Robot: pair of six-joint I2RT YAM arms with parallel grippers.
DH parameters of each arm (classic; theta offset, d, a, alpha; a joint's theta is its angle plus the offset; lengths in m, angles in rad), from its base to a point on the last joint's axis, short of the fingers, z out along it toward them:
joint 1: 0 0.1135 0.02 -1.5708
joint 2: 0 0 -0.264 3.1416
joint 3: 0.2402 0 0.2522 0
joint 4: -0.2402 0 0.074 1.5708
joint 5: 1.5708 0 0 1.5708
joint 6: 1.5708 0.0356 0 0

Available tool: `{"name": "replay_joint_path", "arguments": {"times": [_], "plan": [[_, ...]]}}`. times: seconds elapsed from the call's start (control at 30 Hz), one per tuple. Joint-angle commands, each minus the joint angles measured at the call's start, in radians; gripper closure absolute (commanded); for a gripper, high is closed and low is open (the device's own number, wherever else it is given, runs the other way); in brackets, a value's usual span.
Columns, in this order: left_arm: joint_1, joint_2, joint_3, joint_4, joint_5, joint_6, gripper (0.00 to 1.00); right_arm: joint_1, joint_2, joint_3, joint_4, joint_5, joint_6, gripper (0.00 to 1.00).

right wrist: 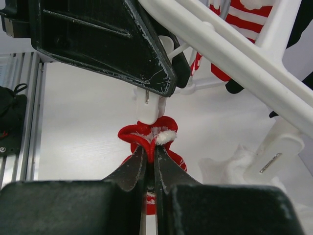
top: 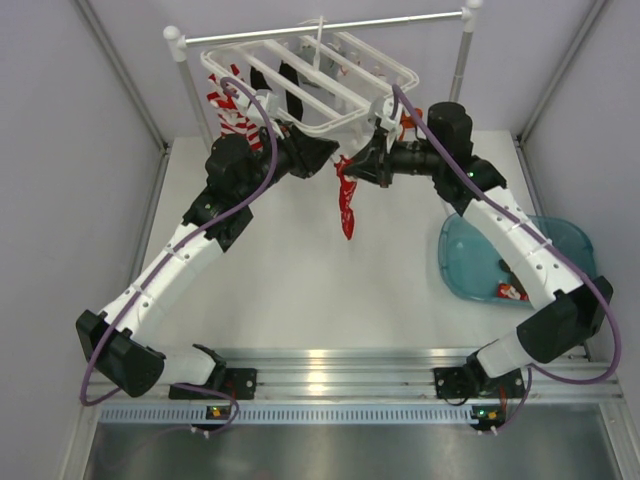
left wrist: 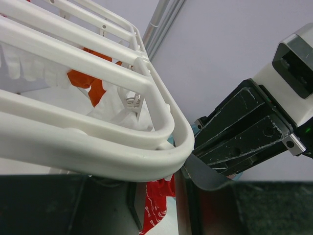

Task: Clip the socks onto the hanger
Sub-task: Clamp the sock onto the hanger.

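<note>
Red with white flecks, the red sock dangles over mid-table in the overhead view, just under the near corner of the hanger, which hangs from the grey rail at the far edge. Both arms are up there: left gripper and right gripper meet nose to nose at that corner. Off to the right, a blue basin holds something red and white.

Over to the left wrist: white frame fills the shot, an orange sock behind it, and our red one hangs below the rim.

Right wrist now, and we see it best here. The right fingers are pressed together on the sock's cuff, holding it right up against a white clip. That clip sits between the left gripper's fingers, squeezed by them as far as we can judge.

We call this the clipping step itself. Next, the cuff wants pushing up into the clip's mouth. The left should let the clip bite before the right lets go.
</note>
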Motion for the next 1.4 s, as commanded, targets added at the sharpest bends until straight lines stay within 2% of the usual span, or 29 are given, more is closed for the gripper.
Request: {"name": "replay_joint_path", "arguments": {"times": [0.0,1.0,1.37], "plan": [[0.0,0.006,-0.013,0.005,0.03,0.004,1.0,0.023,-0.005,0.072,0.068,-0.027,0.012,1.0],[0.003,-0.011,-0.003,0.002,0.007,0.011,1.0,0.03,-0.057,-0.011,0.048,-0.015,-0.065,1.0],[0.01,-0.011,-0.007,0.007,0.013,0.004,1.0,0.03,-0.065,-0.048,0.15,-0.026,-0.023,1.0]]}}
